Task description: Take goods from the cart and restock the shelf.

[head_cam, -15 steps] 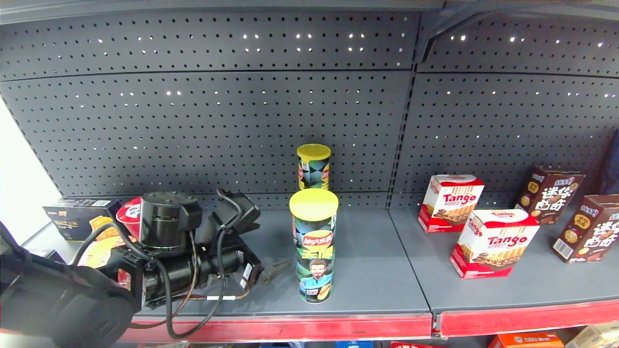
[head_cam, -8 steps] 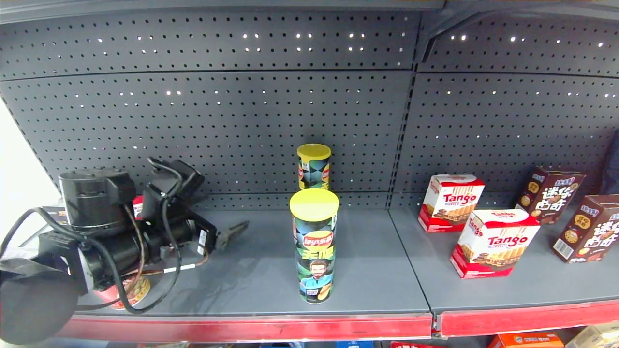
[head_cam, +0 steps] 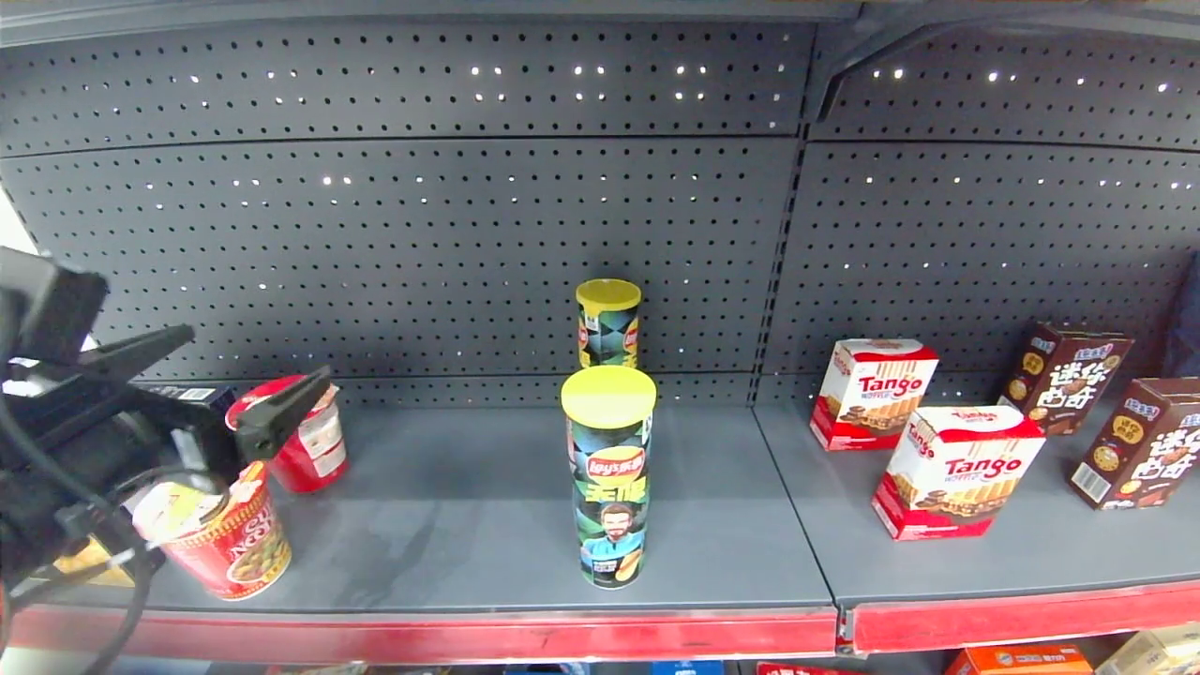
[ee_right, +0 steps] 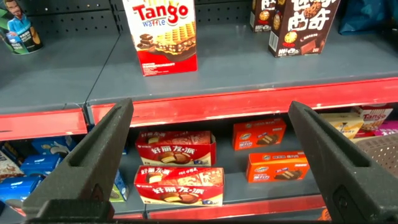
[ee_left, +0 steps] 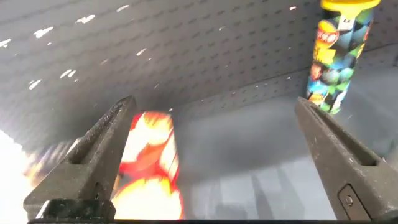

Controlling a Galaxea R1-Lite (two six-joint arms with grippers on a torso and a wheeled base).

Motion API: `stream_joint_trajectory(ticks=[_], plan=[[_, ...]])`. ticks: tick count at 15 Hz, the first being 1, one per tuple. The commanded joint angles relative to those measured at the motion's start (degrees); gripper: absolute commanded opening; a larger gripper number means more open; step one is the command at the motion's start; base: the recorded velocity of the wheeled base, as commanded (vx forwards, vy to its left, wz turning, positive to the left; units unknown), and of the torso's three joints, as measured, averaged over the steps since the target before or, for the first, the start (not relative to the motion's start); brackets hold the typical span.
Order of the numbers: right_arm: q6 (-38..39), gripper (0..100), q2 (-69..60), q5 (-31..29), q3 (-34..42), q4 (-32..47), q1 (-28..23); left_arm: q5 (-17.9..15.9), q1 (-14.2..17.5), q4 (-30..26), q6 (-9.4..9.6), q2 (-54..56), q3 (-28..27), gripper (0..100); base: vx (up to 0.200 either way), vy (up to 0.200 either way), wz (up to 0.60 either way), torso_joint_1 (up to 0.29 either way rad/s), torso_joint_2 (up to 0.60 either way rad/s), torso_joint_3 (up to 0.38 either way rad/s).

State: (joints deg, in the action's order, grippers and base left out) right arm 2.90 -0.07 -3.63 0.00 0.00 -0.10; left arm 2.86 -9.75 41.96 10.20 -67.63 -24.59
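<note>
Two chip cans with yellow lids stand mid-shelf: the front can (head_cam: 609, 478) near the red edge, a second can (head_cam: 607, 323) behind it by the pegboard. My left gripper (head_cam: 261, 354) hangs open and empty at the shelf's left end, well to the left of both cans and above the cup noodles. In the left wrist view the left gripper (ee_left: 214, 106) holds nothing, with a chip can (ee_left: 339, 56) far off and a blurred red cup (ee_left: 149, 162) close by. My right gripper (ee_right: 210, 109) is open and empty, low in front of the shelf's red edge (ee_right: 205, 109).
A cup of noodles (head_cam: 225, 539) and a red cup (head_cam: 305, 441) stand at the shelf's left end beside a dark box (head_cam: 183, 394). Two red-and-white wafer boxes (head_cam: 956, 469) and brown boxes (head_cam: 1139, 441) occupy the right bay. Bare shelf (head_cam: 450, 506) lies between cups and cans. Lower shelves hold orange boxes (ee_right: 277, 165).
My left arm has drawn back to the left and upward, away from the front chip can, uncovering the two cups. Its fingers now stand wide apart. The cans have not moved.
</note>
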Motion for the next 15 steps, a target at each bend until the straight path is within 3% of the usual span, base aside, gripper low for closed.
stream_joint_trajectory(ticks=[1, 3, 4, 6, 7, 8, 9, 10, 13, 15], plan=[[0.0, 100, 0.1, -0.1, 0.0, 0.0, 0.0, 9.8, -0.4, -2.7, -3.08, 26.1, 17.8, 100, 0.0, 0.0, 0.0, 0.0, 0.0, 0.0], [0.0, 100, 0.1, -0.1, 0.0, 0.0, 0.0, 14.7, 0.3, -8.0, -4.05, 39.6, 24.6, 100, 0.0, 0.0, 0.0, 0.0, 0.0, 0.0], [0.0, 100, 0.1, -0.1, 0.0, 0.0, 0.0, 16.2, 0.7, -12.5, -5.63, 43.4, 24.6, 100, 0.0, 0.0, 0.0, 0.0, 0.0, 0.0], [0.0, 100, 0.1, -0.1, 0.0, 0.0, 0.0, 16.7, 1.5, -27.5, -7.13, 54.3, 24.6, 100, 0.0, 0.0, 0.0, 0.0, 0.0, 0.0], [0.0, 100, 0.1, -0.1, 0.0, 0.0, 0.0, 16.5, 1.7, -31.4, -7.22, 57.6, 24.6, 100, 0.0, 0.0, 0.0, 0.0, 0.0, 0.0], [0.0, 100, 0.1, 0.0, 0.0, 0.0, 0.0, 14.8, 2.7, -38.2, -7.74, 62.7, 24.6, 100, 0.0, 0.0, 0.0, 0.0, 0.0, 0.0], [0.0, 100, 0.1, 0.0, 0.0, 0.0, 0.0, 14.2, 2.7, -38.1, -9.68, 62.3, 24.6, 100, 0.0, 0.0, 0.0, 0.0, 0.0, 0.0], [0.0, 100, 0.1, 0.0, 0.0, 0.0, 0.0, 12.2, 2.7, -38.1, -10.29, 62.3, 24.6, 100, 0.0, 0.0, 0.0, 0.0, 0.0, 0.0], [0.0, 100, 0.1, 0.0, 0.0, 0.0, 0.0, 3.3, 3.2, -38.4, -10.38, 62.2, 24.6, 100, 0.0, 0.0, 0.0, 0.0, 0.0, 0.0], [0.0, 100, 0.1, 0.0, 0.0, 0.0, 0.0, -0.8, 8.0, -39.1, -10.38, 62.4, 24.6, 100, 0.0, 0.0, 0.0, 0.0, 0.0, 0.0]])
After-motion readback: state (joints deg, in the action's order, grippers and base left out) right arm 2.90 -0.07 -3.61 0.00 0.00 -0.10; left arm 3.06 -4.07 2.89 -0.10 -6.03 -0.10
